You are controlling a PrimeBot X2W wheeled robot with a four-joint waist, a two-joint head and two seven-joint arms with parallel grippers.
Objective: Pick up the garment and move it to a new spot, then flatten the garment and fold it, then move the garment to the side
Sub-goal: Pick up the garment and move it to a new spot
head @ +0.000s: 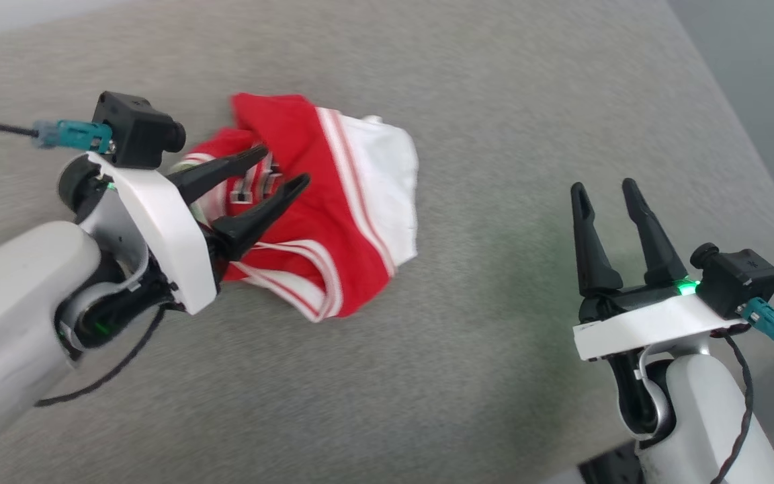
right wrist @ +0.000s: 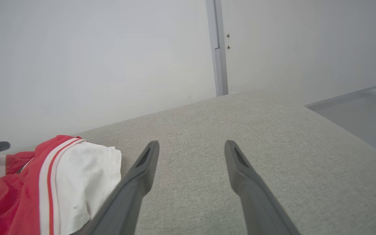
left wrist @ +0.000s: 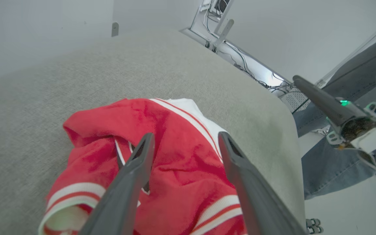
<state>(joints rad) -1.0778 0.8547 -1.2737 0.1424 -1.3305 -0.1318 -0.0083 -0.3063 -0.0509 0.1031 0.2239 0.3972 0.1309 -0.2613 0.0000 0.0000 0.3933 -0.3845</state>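
Red-and-white garment [head: 333,202] lies crumpled on the grey tabletop [head: 494,101], not flattened or folded. Left end effector [head: 284,165] hovers over it, fingers spread, gripping nothing; right end effector [head: 603,185] hangs wide open, empty, well apart. Nearly the whole job looks ahead

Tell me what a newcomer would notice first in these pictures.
The crumpled red-and-white garment stands out, bunched on the grey fabric surface left of centre. The left gripper is open directly over it, while the right gripper is open above bare fabric to the right.
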